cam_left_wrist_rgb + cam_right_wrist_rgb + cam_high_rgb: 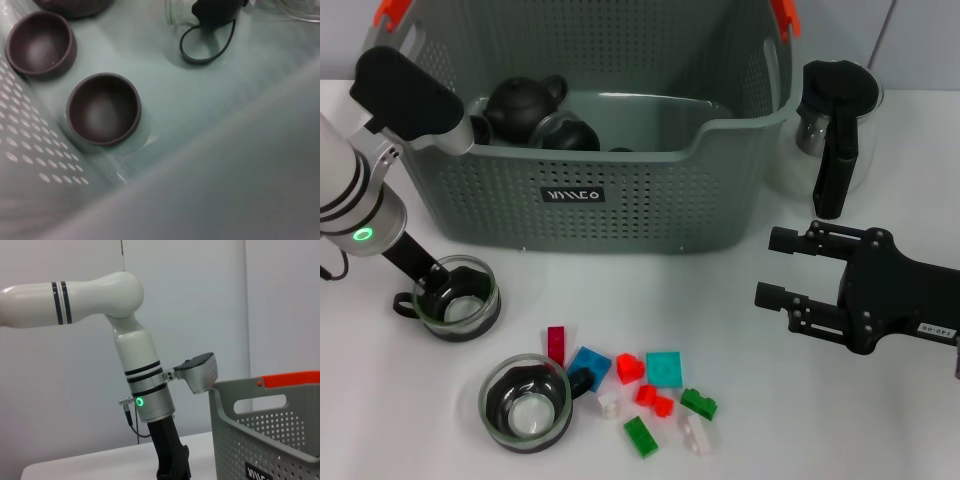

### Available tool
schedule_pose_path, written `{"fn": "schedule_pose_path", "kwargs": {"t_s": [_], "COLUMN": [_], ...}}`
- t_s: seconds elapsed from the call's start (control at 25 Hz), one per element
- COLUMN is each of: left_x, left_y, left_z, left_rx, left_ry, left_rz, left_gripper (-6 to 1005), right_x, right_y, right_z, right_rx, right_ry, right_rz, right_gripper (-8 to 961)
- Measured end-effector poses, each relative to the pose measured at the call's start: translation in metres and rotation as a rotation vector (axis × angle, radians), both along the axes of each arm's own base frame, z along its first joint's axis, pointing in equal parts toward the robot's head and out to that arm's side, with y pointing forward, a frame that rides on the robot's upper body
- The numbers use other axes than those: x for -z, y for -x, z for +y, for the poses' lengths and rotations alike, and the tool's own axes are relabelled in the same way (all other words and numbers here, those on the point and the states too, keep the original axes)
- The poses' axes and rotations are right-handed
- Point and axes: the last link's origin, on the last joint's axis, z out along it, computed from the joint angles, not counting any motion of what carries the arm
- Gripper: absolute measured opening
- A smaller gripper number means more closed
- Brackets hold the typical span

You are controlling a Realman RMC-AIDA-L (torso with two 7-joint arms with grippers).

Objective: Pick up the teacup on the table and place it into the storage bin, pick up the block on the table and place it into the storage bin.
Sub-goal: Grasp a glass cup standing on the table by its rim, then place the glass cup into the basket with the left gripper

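Observation:
Two glass teacups stand on the table in front of the storage bin (650,215): one (460,300) at the left, another (525,403) nearer the front edge. My left gripper (428,285) reaches down at the left teacup's rim, its tips hidden against the glass. Several small coloured blocks lie beside the front teacup, among them a teal block (664,368) and a blue block (588,365). My right gripper (785,268) hovers open and empty over the table on the right. The left wrist view looks into the storage bin (210,115).
Inside the bin sit a black teapot (525,100) and two dark small cups (104,108) (41,44). A glass pitcher (835,120) with a black handle stands right of the bin. The right wrist view shows the left arm (145,390) beside the bin (280,440).

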Motion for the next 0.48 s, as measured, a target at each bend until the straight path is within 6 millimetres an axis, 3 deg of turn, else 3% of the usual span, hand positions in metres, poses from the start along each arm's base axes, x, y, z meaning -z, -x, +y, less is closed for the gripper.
{"fn": "schedule_pose_path", "kwargs": {"t_s": [0.12,0.32,0.48], "left_x": [-0.0007,-0.0022,-0.0053], "left_y": [0.0,-0.0007,-0.0016], "left_z": [-0.0007,-0.0023,-0.0049], "left_rx": [-0.005,-0.016,-0.03], "left_ry": [0.004,0.017,0.027], "left_rz": [0.0,0.003,-0.028], "left_gripper": [246,55,54], "right_x": [-0.0011,-0.0015,-0.0011], "right_y": [-0.0003,-0.0005,-0.0003], "right_z": [0.0007,0.0009,0.0007], "right_rx": [0.007,0.007,0.007], "right_ry": [0.006,0.005,0.006], "right_rz": [0.0,-0.001,0.0], "right_gripper": [642,642,643]}}
